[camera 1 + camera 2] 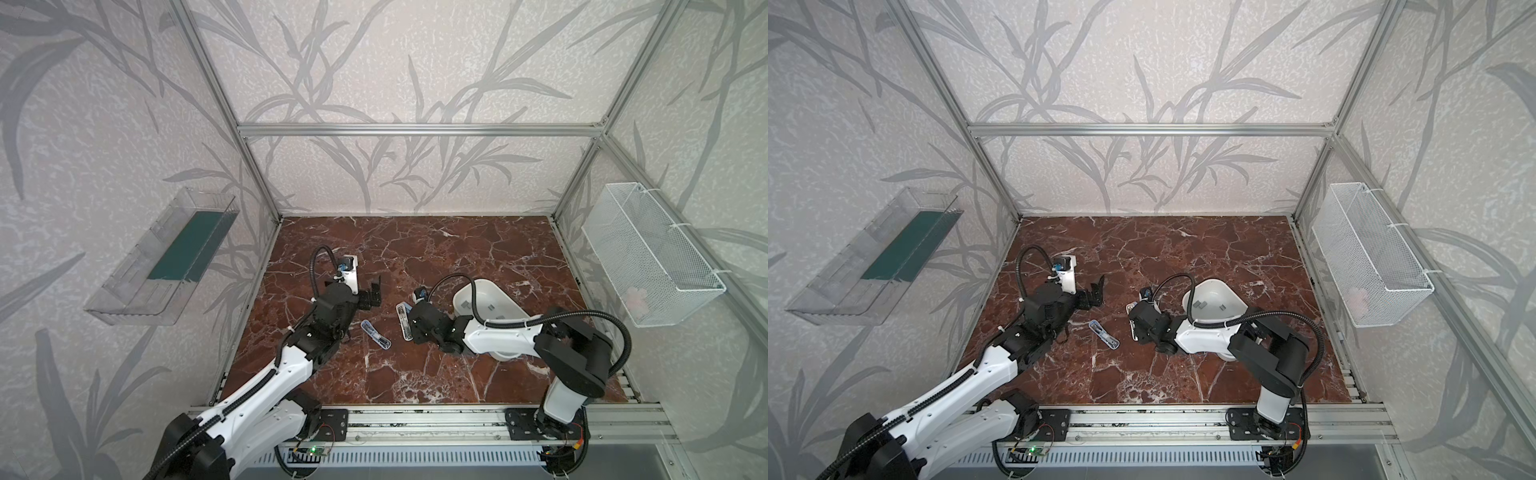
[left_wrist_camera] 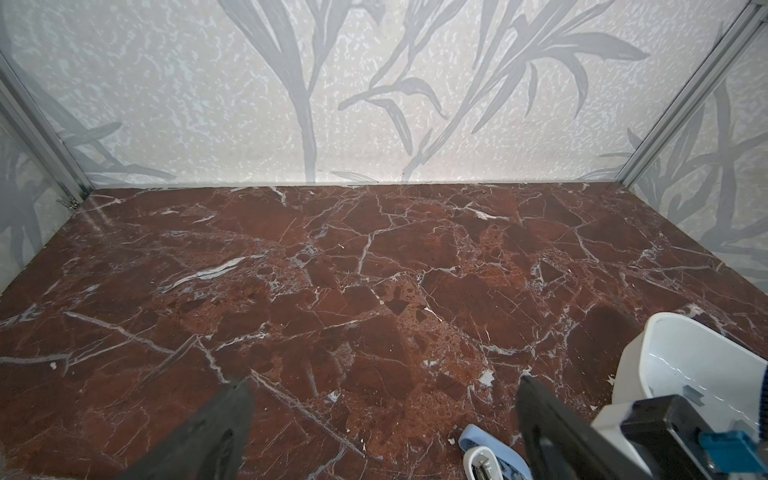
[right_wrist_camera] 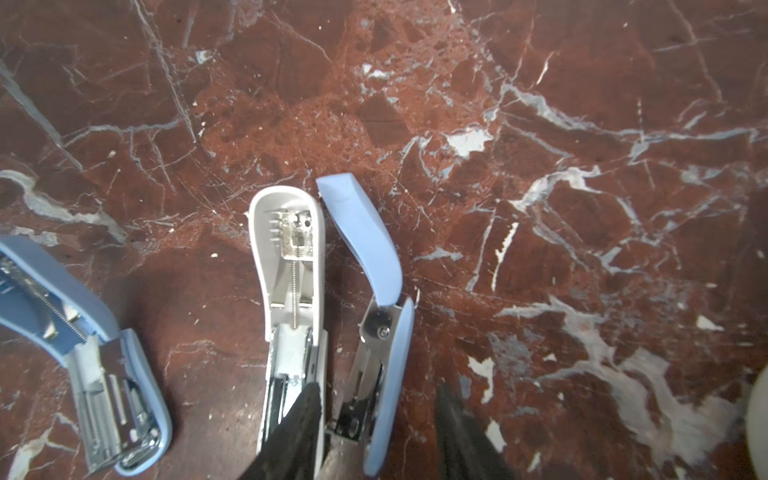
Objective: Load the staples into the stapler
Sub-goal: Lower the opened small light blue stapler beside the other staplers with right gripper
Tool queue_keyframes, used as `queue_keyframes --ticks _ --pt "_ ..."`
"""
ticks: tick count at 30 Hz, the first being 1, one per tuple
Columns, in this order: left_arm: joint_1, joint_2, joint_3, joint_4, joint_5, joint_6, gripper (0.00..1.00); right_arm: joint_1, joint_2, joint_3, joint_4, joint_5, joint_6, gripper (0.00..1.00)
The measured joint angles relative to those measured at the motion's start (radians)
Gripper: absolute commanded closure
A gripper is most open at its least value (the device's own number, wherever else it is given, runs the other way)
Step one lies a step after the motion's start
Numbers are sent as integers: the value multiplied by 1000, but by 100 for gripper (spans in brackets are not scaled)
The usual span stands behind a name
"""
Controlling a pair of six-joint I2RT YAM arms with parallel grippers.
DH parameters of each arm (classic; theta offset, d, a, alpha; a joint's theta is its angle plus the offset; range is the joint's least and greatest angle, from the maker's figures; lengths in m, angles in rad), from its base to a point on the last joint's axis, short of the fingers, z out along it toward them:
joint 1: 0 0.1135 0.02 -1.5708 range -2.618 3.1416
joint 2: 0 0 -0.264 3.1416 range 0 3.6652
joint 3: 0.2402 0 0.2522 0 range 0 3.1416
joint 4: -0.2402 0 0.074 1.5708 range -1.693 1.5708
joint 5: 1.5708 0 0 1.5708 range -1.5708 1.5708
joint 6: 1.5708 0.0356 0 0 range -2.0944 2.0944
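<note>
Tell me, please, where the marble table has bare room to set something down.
The table is bare along the back wall, beyond the left gripper and white tray. Another bare strip runs along the front rail, nearer than the blue stapler and white stapler. The middle is crowded by these, with the right gripper over the white one.

Both top views look down from high over the front edge of the red-brown veined marble tabletop point(image 1: 457, 249), the left wrist view skims low across it toward the leaf-patterned pale back wall point(image 2: 374, 104), and the right wrist view hangs close above the opened blue and white staplers point(image 3: 286, 266) near its middle, shared with both top views.
</note>
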Motion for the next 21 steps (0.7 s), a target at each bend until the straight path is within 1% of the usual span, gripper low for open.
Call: queue_keyframes --ticks 5,10,15,21 --pt "4 -10 -1 0 0 0 1 -16 4 1 11 -31 1 62" --pt "4 -14 -4 0 1 0 1 -61 29 -3 58 -88 7 69" --pt "4 -14 -4 0 5 1 1 -116 47 -39 146 -175 29 78" --pt "4 -13 -4 0 16 0 1 -168 37 -113 300 -280 87 80"
